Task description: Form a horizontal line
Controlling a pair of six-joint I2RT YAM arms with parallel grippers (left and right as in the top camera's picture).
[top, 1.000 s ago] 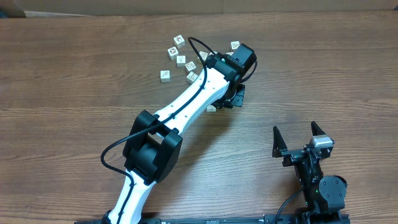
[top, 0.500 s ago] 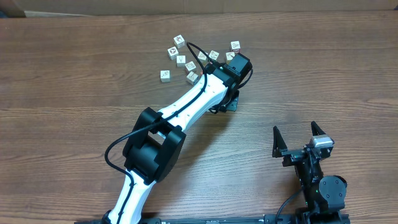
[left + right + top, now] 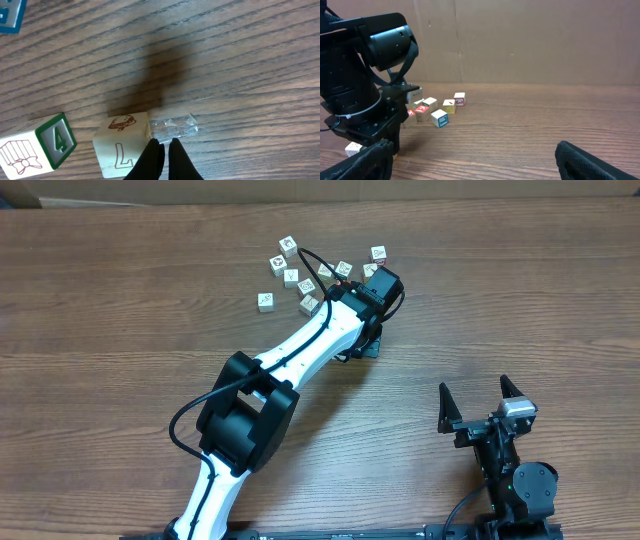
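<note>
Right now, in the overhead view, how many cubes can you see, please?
10. Six cubes lie left of the left arm's wrist, four just beyond it. The arm may hide more.

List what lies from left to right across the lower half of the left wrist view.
block with a green 4 → block with an L → clear plastic scrap

Scattered cubes (image 3: pixel 291 277) at the table's (image 3: pixel 120 330) far side, left arm (image 3: pixel 310 340) stretched among them, right gripper (image 3: pixel 474 387) well apart, nearer the front.
</note>
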